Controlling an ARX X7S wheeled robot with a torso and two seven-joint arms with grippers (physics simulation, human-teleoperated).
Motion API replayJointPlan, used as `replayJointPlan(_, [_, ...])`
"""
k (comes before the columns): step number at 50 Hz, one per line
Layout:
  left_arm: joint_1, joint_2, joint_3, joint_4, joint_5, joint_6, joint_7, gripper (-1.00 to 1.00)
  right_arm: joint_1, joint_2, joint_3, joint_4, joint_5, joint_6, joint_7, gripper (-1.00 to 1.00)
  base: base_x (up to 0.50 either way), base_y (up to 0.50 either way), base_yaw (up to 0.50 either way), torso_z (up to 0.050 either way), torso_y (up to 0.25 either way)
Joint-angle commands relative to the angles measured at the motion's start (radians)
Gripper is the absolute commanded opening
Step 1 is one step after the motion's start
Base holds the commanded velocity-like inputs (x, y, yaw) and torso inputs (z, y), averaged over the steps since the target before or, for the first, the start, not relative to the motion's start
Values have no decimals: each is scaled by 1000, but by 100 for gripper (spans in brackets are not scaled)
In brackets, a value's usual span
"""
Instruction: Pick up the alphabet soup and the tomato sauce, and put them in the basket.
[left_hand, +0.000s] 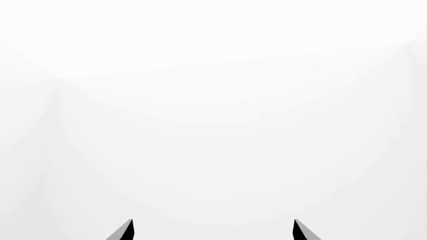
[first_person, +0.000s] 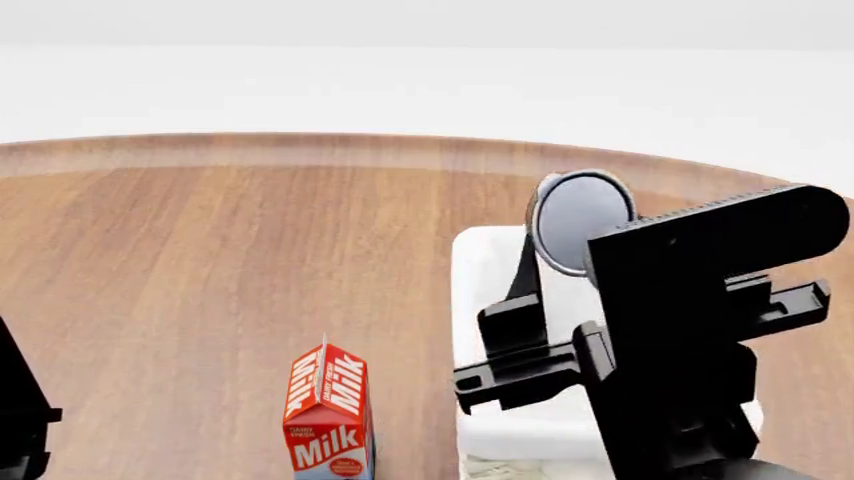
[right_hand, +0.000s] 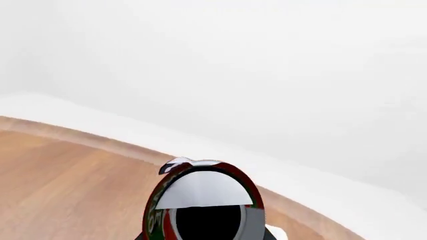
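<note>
Above the basket (first_person: 483, 262), at about four o'clock on the wooden table (first_person: 214, 260), the right gripper (first_person: 554, 255) is clamped on the tomato sauce can (right_hand: 203, 202), silver end facing up. A milk carton (first_person: 328, 412) stands upright at the basket's nine o'clock. The left gripper (left_hand: 213, 231) has fingertips (left_hand: 124, 231) spread apart, holding nothing.

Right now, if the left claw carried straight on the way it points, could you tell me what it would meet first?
Nothing that shows: the left wrist view has only bare white surroundings ahead of the open left claw. The way looks free, though depth there is hard to judge.
</note>
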Motion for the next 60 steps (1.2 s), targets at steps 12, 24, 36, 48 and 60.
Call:
replayJointPlan(12, [-5,4,1,6,-2,-10,2,100,123,-221,-31,601,-182,-38,-236,-100,0,0,0,0,0])
replayJointPlan(24, [-12,11,6,10,-2,-20,5,100,162,-375,-72,941,-301,-146,-355,-100,0,0,0,0,0])
replayJointPlan(36, [-18,24,16,-9,5,-17,17,100,185,-486,-87,1202,-374,-223,-379,-100,0,0,0,0,1])
replayJointPlan(48, [-10,24,18,-16,8,-4,20,100,190,-550,-113,1317,-353,-169,-454,-100,0,0,0,0,0])
replayJointPlan(60, [-3,21,16,-20,8,3,19,100,183,-566,-130,1350,-329,-103,-495,-100,0,0,0,0,0])
